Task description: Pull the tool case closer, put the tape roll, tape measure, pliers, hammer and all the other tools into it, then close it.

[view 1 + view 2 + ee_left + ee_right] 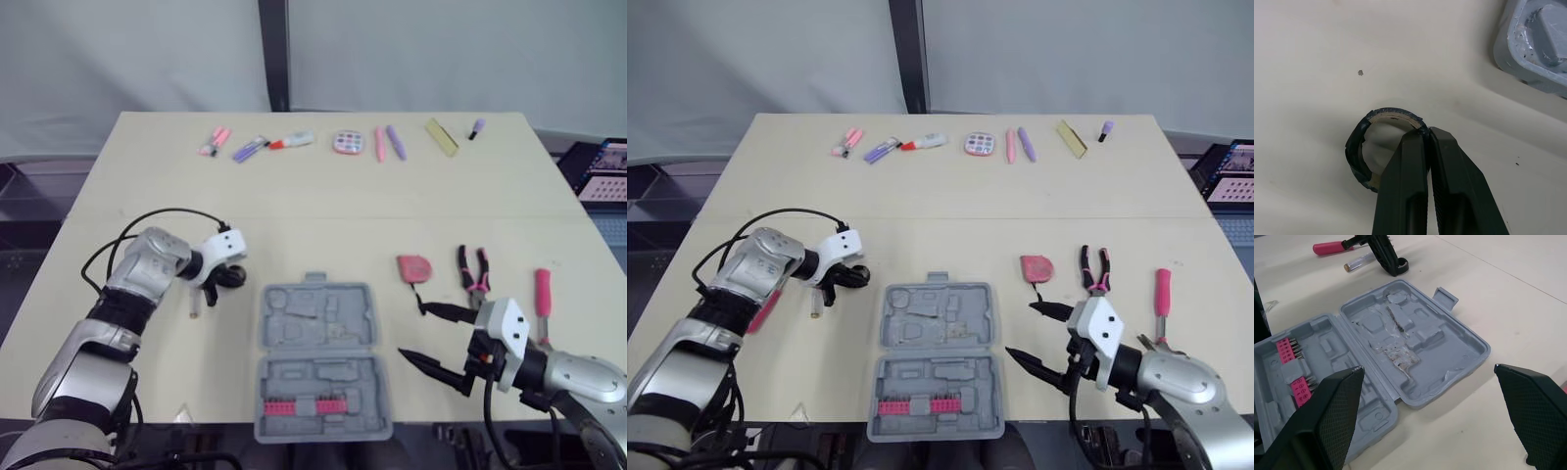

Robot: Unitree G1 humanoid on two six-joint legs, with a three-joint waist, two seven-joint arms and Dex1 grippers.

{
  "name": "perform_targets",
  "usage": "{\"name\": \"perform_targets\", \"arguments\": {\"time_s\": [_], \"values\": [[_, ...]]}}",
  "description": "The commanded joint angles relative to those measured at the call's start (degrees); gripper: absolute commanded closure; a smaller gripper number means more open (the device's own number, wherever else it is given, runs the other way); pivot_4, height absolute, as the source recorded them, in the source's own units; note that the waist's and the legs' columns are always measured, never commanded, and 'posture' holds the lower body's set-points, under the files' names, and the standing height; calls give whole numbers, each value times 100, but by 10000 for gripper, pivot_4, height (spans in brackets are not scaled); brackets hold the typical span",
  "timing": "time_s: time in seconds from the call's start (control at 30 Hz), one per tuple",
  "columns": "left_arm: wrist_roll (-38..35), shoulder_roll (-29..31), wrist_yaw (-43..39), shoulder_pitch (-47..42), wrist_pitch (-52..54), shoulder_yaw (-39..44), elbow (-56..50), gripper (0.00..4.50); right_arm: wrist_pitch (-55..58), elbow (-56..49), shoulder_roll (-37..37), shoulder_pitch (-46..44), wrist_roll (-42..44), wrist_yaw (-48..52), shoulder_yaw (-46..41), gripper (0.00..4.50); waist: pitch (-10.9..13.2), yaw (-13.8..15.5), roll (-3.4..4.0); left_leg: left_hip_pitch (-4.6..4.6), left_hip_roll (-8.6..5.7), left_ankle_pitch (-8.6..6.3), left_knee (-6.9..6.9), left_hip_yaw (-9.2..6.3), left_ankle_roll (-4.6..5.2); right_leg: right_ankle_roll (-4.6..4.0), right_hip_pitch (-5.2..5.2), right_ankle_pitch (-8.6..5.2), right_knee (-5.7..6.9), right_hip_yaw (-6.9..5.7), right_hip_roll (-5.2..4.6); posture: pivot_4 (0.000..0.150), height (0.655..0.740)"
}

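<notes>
Currently left gripper [1423, 133] pinches tape roll [1354, 157]; right gripper [412, 331] gapes wide, empty, beside tool case [345, 318].

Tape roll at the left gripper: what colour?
Tape roll: dark blue-black outside, tan inner core; clearest in the left wrist view.

Tool case [316, 323] plain grey, with a pink bit strip [302, 405] in its near half. Left of case: tape roll [1354, 156] dark blue-black, tan inner core. Right of case: tape measure [412, 267] red-pink, pliers [474, 276] black with pink grips, pink-handled tool [542, 292]. Table [323, 196] pale beige.
</notes>
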Motion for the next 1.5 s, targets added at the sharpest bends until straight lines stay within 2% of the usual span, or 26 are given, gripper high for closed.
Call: {"name": "perform_targets", "arguments": {"time_s": [0.03,0.17,0.33,0.57,0.77,1.07,1.5], "values": [[-228,288,-211,125,229,375,-441,44468,-158,-29,4,-34,31,-5,-193,0,0,-3,0,0,0,0,0,0,0,0,-1,0,1,1,0,1500,7400],[-668,415,-497,211,545,727,-929,44468,-201,0,-32,-39,39,43,-272,0,0,18,0,-3,0,0,1,-1,-1,0,-10,0,11,3,-3,1500,7400],[-1927,534,-1249,624,1040,1485,-2051,44468,-331,2,-86,129,87,224,-421,0,0,26,0,-12,-7,-3,5,-15,1,0,-10,0,9,4,-10,1500,7400],[-2707,595,-1514,1053,1676,1547,-2943,44468,-443,-20,31,194,-1,125,-284,0,0,8,0,-26,-4,-3,9,-16,0,0,-10,0,1,4,-3,1500,7400],[-2867,451,-1483,1230,1524,1459,-3018,44468,-663,-89,102,476,-180,146,-179,0,0,23,1,-28,-4,-3,7,-16,1,0,-9,0,0,4,-2,1500,7400],[-2392,363,-1372,1264,721,997,-2454,44468,-864,-84,181,705,-349,100,-95,0,0,18,1,-27,-5,-4,7,-15,2,0,-6,0,-4,1,0,1500,7400],[-2055,-144,-1389,615,574,536,-1662,44468,-879,-190,244,805,-525,-16,16,0,-1,10,1,-30,-5,-4,12,-15,2,0,-8,0,-2,-3,4,1500,7400]]}}
